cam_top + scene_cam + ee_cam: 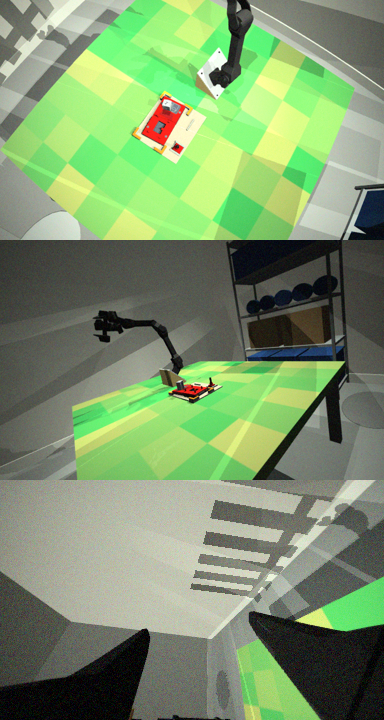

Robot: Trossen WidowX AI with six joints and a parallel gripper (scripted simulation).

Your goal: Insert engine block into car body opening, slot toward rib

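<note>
Arm raised, fingers (pixel 99 326) wide apart.
</note>
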